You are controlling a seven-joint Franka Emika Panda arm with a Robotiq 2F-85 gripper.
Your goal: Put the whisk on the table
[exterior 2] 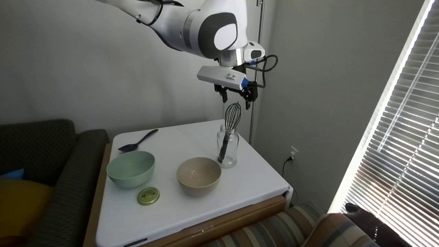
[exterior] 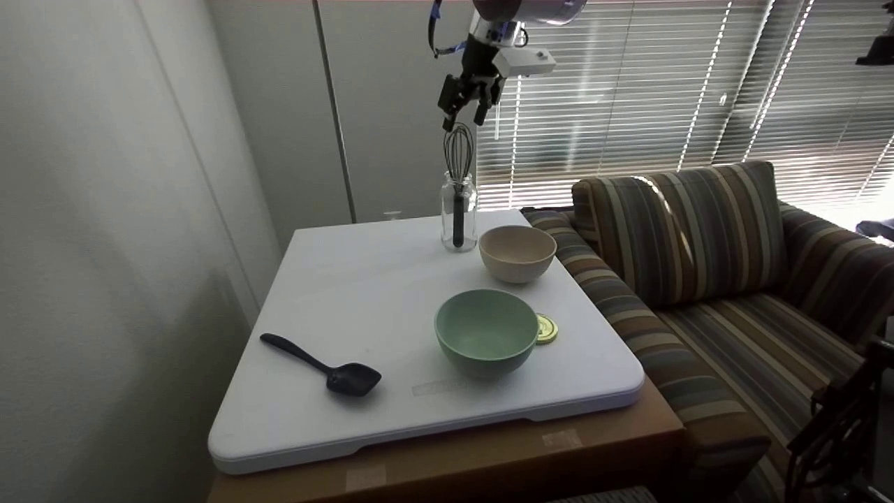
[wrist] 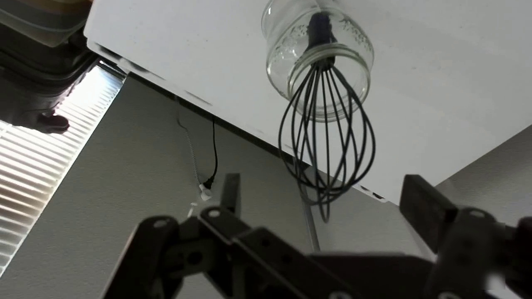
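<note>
In an exterior view the whisk (exterior: 458, 168) stands head up in a glass jar (exterior: 471, 220), wire loops out above the mouth. Jar on the far part of the worktop (exterior: 363, 265), right of the middle; beige bowl (exterior: 518, 269) just beside it on the near right, green bowl (exterior: 485, 356) nearer to us, black spoon (exterior: 353, 379) near left.

Jaws wide apart, nothing held. Both exterior views show them over the loops; from the wrist the whisk head lines up about midway between them. Whether a wire touches a tip, we cannot tell.

Our reading: lining up for the grasp, task at its beginning.

How we would do it. Keep that centring and come down until the loops sit well inside the jaws, then close gently. The wires will probably flex; lower on the head, where they bunch together, ought to hold better, but the glass mouth is close there and easily knocked. Just above the rim seems the best compromise.

The whisk is not plumb: in an exterior view its handle (exterior 2: 223, 147) slants, foot to that view's left, head to its right. We would draw slowly along this lean, watching that the handle does not catch the rim and tip the jar. Swing toward the spoon's side only once the handle's end is above the mouth. Lay the whisk flat between jar and spoon, low before release, so it does not roll.
</note>
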